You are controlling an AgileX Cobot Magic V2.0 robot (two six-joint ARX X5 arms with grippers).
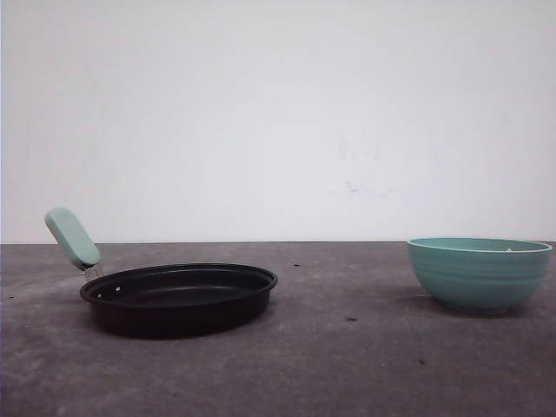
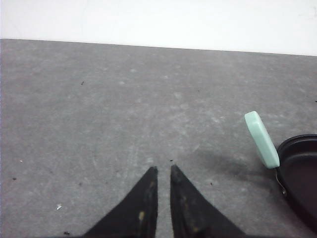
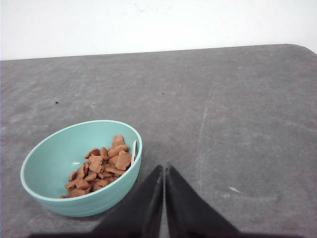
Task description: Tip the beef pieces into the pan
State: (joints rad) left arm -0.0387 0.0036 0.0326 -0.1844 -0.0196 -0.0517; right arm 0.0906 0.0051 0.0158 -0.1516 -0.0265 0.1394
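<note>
The black pan sits at the left of the table, its mint-green handle angled up to the left. Nothing lies in it. The beef pieces form a low reddish-brown heap in a smooth teal bowl, which stands at the right of the table. My right gripper is shut and empty, just beside the bowl's rim. Over bare table, my left gripper is shut with nothing in it. It sits a short way from the pan's handle and rim.
The grey table is marked with small dark specks and ends at a white wall behind. A wide bare stretch separates pan and bowl. The table's rounded far corner appears in the right wrist view.
</note>
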